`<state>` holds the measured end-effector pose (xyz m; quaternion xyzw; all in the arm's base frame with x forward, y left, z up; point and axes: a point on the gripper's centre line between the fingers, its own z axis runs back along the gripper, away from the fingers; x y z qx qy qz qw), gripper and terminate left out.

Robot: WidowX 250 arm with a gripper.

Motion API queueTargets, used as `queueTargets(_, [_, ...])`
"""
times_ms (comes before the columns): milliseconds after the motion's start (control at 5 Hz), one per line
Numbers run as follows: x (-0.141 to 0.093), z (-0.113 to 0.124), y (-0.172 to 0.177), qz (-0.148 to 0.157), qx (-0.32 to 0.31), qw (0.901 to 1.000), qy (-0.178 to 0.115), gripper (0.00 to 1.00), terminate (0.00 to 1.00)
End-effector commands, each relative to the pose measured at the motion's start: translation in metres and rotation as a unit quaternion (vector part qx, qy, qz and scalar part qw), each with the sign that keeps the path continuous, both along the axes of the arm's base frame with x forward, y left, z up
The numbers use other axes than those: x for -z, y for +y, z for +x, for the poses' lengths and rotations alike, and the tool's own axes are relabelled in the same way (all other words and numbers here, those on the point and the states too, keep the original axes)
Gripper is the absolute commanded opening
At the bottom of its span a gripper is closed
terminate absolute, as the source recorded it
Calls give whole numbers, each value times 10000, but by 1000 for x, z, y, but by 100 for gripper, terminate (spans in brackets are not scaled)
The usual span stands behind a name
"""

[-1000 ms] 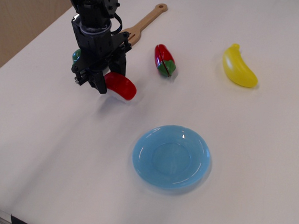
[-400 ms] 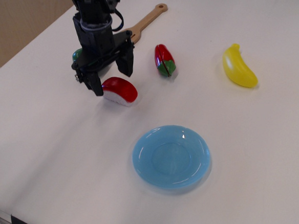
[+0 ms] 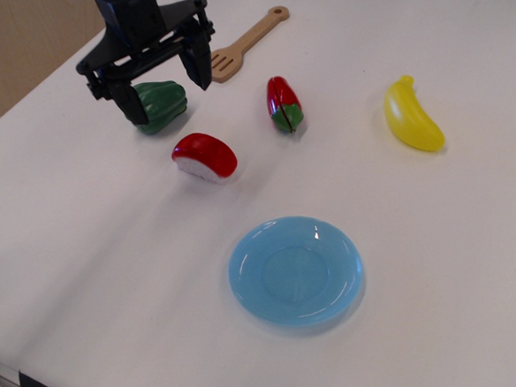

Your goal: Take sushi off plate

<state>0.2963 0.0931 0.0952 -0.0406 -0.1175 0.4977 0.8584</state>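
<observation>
One sushi (image 3: 205, 156) on the table (image 3: 440, 260), off its plate (image 3: 296, 270).
Gripper (image 3: 164, 85) hangs at its eleven o'clock, fingers spread wide, holding nothing.

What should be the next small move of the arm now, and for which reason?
Probably a short retreat upward, away from the toys. The sushi lies on the table, clear of the blue plate, which holds nothing. The gripper is open, up and to the left of the sushi and not touching it. So the removal looks done; lifting straight up should avoid bumping the green pepper just beneath the gripper.
</observation>
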Motion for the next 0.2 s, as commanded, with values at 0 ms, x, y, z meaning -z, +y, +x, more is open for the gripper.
queueTargets(0, [-19,5,6,105,9,9997,-227,100,100])
